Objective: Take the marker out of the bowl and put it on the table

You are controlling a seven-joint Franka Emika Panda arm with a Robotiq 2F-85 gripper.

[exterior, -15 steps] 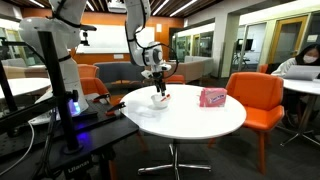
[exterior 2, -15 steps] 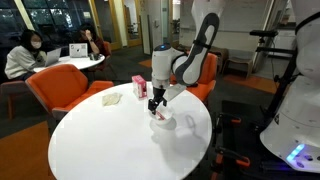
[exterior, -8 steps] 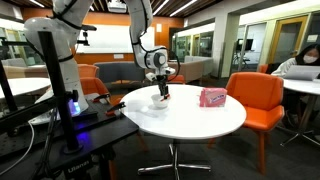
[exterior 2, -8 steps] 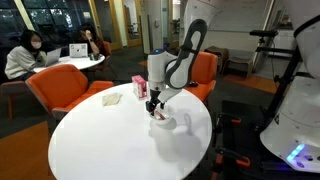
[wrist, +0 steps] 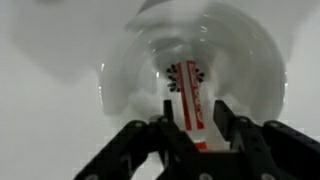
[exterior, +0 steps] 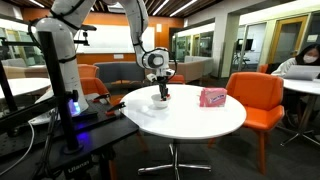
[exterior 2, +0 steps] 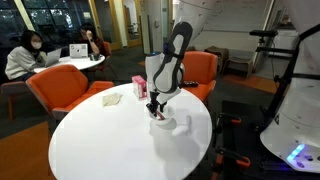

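Observation:
In the wrist view the red marker (wrist: 191, 92) lies in the white bowl (wrist: 120, 62), pointing away from the camera. My gripper (wrist: 197, 113) is down inside the bowl with one finger on each side of the marker. The jaws are partly closed, and a thin gap still shows on both sides of the marker. In both exterior views the gripper (exterior: 162, 92) (exterior 2: 155, 108) reaches down into the bowl (exterior: 161, 99) (exterior 2: 166, 123), which stands on the round white table (exterior: 195, 118) (exterior 2: 100, 140). My fingers hide most of the marker there.
A pink patterned box (exterior: 212, 97) (exterior 2: 140, 87) stands on the table beyond the bowl. Orange chairs (exterior: 255, 95) (exterior 2: 60, 92) ring the table. The black workbench (exterior: 75, 135) with the robot base sits beside it. People sit at a far table (exterior 2: 35, 55).
The jaws have narrowed around the marker over the last second. The wrist has dropped slightly into the bowl and the arm's upper links have shifted. The bowl and marker have not moved.

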